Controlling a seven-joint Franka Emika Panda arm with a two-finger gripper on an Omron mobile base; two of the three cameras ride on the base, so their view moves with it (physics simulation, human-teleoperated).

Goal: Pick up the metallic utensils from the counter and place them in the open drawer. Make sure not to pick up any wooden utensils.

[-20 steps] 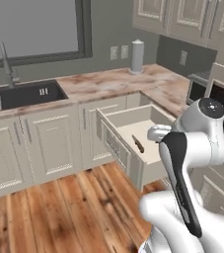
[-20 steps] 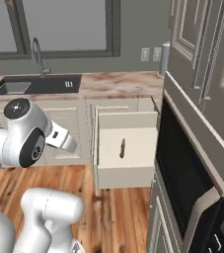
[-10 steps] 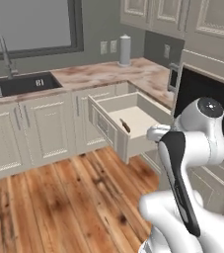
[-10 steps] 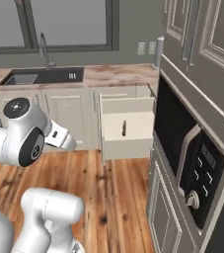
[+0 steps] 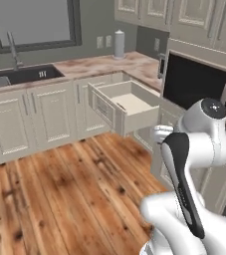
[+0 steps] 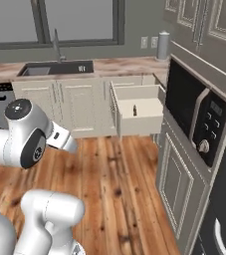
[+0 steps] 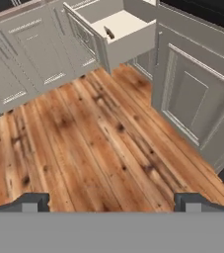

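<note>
The jaws were wide open and held nothing, high over the wooden floor (image 7: 98,143), while the drawer (image 6: 137,110) stood pulled out with the dark-handled knife (image 6: 134,107) lying inside it, far from the jaws.

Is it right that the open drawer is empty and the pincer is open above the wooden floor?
Not quite. The drawer is not empty: a small dark utensil lies inside, seen in the right base view. The pincer is indeed open above the wooden floor.
</note>
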